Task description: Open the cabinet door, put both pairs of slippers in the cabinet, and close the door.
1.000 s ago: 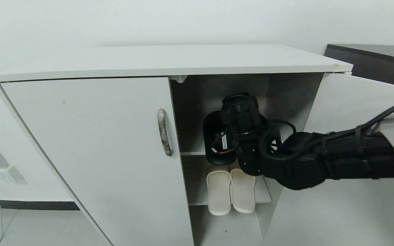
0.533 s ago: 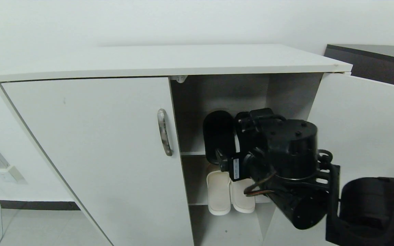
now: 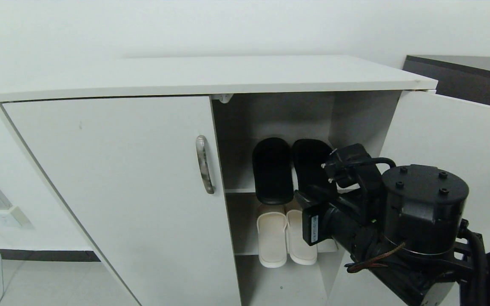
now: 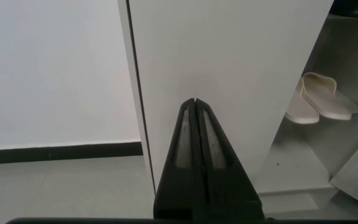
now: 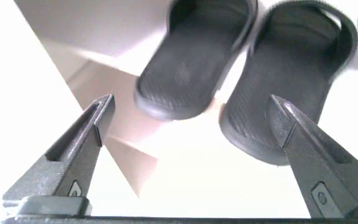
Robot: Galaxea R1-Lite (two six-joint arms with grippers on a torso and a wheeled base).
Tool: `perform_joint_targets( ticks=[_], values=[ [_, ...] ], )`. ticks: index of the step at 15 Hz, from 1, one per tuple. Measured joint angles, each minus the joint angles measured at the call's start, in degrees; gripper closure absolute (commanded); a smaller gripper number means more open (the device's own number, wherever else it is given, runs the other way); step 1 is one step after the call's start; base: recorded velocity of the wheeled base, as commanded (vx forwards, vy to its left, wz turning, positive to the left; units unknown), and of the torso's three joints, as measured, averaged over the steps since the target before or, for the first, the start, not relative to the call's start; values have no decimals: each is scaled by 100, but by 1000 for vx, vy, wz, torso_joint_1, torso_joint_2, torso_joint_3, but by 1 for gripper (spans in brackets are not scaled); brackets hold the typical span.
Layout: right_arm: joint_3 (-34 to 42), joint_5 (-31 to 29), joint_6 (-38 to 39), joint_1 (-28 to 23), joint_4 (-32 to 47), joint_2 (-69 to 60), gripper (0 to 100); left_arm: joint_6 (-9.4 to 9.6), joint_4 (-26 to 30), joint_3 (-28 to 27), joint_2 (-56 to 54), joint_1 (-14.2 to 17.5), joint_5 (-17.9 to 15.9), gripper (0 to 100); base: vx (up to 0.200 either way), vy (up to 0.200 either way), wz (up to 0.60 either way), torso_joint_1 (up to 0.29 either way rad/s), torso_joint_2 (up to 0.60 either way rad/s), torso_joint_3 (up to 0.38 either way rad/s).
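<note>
Right door (image 3: pixel 453 140) open; black slippers (image 3: pixel 272 170) occupy upper shelf (image 3: pixel 238 191).

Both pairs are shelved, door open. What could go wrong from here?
1. The black slippers and white slippers both overhang the shelves; the closing door may hit the heels and stop short or knock one off.
2. The right tool, open, sits just before the black pair, likely in the door's swing path; it should clear first.
</note>
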Motion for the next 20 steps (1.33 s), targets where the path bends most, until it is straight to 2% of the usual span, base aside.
perform_joint_targets(
  ticks=[8, 20],
  values=[
    [196, 2, 7, 0, 33, 17, 100, -21, 2, 0, 0, 0, 2, 100, 0, 0, 0, 0, 0, 0],
    [299, 17, 13, -9, 27, 144, 100, -13, 4, 0, 0, 0, 0, 100, -200, 0, 0, 2, 2, 2]
  ],
)
